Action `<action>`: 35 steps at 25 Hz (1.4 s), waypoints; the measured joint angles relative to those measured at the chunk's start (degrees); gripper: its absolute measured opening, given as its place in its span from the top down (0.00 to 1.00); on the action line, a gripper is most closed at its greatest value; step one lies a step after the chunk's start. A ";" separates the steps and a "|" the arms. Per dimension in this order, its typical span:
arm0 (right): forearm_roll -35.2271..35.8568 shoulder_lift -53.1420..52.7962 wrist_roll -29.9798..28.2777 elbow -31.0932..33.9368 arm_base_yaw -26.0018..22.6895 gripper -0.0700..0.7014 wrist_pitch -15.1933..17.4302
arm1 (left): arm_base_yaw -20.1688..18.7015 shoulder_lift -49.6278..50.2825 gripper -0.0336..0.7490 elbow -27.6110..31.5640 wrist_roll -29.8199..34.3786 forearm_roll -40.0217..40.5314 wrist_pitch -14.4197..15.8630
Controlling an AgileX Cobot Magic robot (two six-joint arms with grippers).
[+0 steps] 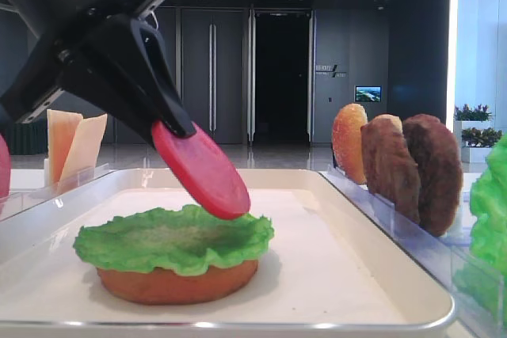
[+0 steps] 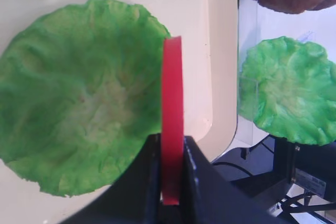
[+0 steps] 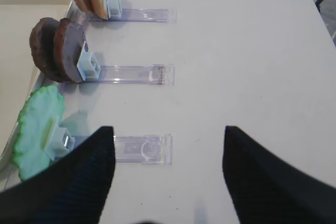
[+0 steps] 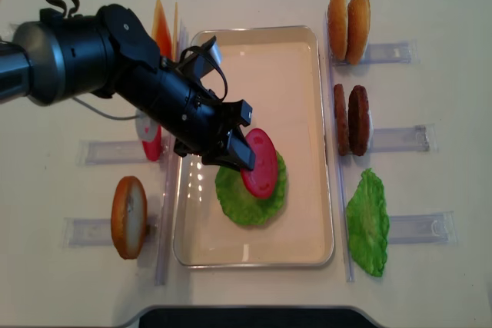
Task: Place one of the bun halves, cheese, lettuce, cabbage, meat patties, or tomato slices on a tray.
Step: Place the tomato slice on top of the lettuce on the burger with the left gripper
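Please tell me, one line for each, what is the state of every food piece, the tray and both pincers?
Tomato slice: tilted, held over the lettuce.
Lettuce: lying flat on the bun half.
Bun half: flat on the tray.
Tray: holds the stack.
Left pincer: shut on the tomato slice.
Right pincer: open, empty.
Meat patties: upright in their holder.

L gripper (image 4: 240, 153) clamped, R gripper (image 3: 165, 171) agape

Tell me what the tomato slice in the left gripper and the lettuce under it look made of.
Tomato slice: likely moulded rubber or plastic, matte red; its edge is uniform and it stays rigid, shut in the left gripper.
Lettuce: probably soft foam or silicone, matte bright green; the ruffled rim drapes over the bun half.
Tray: looks like smooth cream-coated metal, slightly glossy.
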 joint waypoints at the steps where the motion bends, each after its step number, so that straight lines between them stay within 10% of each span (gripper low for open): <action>1: 0.00 0.00 0.00 0.00 0.00 0.32 0.00 | 0.00 0.32 0.89 0.00 0.12 0.00 0.22; 17: 0.00 0.00 0.00 0.00 0.00 0.32 0.00 | 0.00 2.39 0.88 0.00 1.96 -1.42 0.42; 28: 0.00 0.00 0.00 0.00 0.00 0.32 0.00 | 0.00 2.39 0.34 0.00 0.28 -0.02 0.48; 35: 0.00 0.00 0.00 0.00 0.00 0.32 0.00 | 0.00 2.08 0.29 0.00 -3.38 3.95 1.15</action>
